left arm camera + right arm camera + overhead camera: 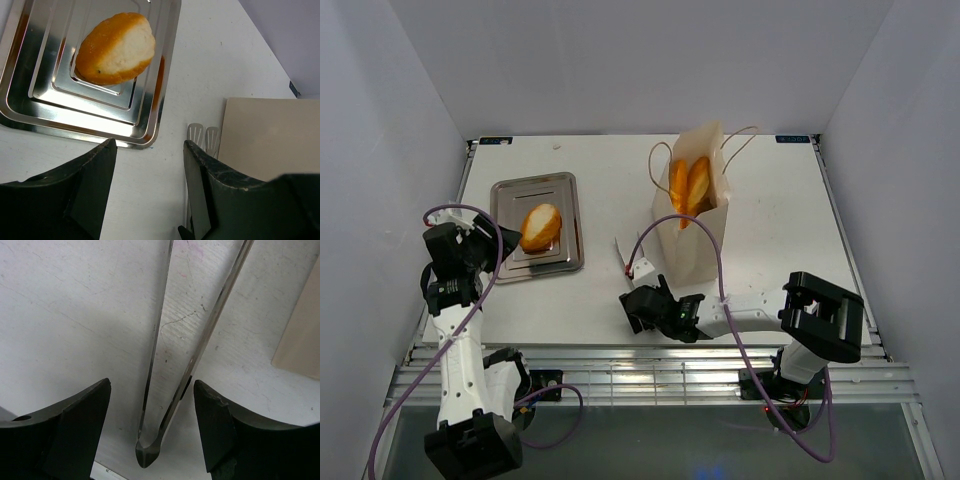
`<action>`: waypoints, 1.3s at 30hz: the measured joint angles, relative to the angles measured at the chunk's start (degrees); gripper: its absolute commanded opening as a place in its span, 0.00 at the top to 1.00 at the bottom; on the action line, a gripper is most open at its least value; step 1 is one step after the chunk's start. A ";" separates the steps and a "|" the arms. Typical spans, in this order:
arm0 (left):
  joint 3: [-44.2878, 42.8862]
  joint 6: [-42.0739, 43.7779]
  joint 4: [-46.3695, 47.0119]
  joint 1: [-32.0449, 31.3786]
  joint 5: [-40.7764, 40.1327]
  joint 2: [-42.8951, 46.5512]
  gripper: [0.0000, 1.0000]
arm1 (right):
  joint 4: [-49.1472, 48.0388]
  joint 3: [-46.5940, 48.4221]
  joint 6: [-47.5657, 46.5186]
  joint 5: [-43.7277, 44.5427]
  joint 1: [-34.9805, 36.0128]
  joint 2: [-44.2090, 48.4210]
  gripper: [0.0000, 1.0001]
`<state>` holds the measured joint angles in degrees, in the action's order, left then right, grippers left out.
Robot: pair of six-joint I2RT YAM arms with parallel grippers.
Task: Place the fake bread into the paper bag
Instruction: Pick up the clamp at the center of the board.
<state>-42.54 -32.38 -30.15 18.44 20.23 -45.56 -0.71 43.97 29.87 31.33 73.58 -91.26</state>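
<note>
One oval roll of fake bread (541, 227) (116, 48) lies in the steel tray (565, 190) (20, 107) at the left. Two more golden pieces (688, 185) stand inside the upright paper bag (700, 240) (270, 135), right of the table's middle. My left gripper (480, 243) (150, 145) hangs open just off the tray's near edge with nothing between its fingers. My right gripper (642, 297) (152, 385) is open, low over the table in front of the bag. It straddles the hinge end of the silver tongs (624, 254) (165, 405), with gaps on both sides.
The tongs' slotted tips (202, 137) lie between the tray and the bag. A corner of the bag (302, 340) is close to the right of my right gripper. White walls enclose the table on three sides.
</note>
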 measured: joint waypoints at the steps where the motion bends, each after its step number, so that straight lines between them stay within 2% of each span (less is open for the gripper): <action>1: 0.00 0.00 0.11 0.00 0.00 0.00 0.34 | -0.04 0.00 0.00 0.17 0.00 -0.39 0.29; 6: 0.00 0.11 0.24 0.00 -0.02 0.00 0.34 | 0.13 0.00 0.76 1.22 0.11 -1.27 0.36; 10: 0.00 0.22 0.24 0.00 0.00 -0.04 0.34 | 0.35 0.00 2.03 2.27 0.35 -1.27 0.50; 16: 0.00 0.44 0.24 0.00 0.00 -0.04 0.34 | 1.18 -0.96 4.11 4.02 0.55 -0.37 0.60; 21: 0.00 0.44 0.24 0.00 0.00 -0.04 0.34 | 3.39 -2.08 5.01 5.33 1.01 1.73 0.62; 25: 0.00 0.44 0.24 0.00 -0.02 -0.04 0.34 | 5.90 -2.10 5.60 6.54 2.03 4.28 0.71; 39: 0.00 0.63 0.22 0.00 -0.09 -0.04 0.34 | 18.82 4.31 7.56 12.02 9.05 11.06 0.70</action>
<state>-42.54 -31.75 -29.93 18.44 20.14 -45.60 18.11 48.27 37.43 43.35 82.63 -80.20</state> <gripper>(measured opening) 0.661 0.306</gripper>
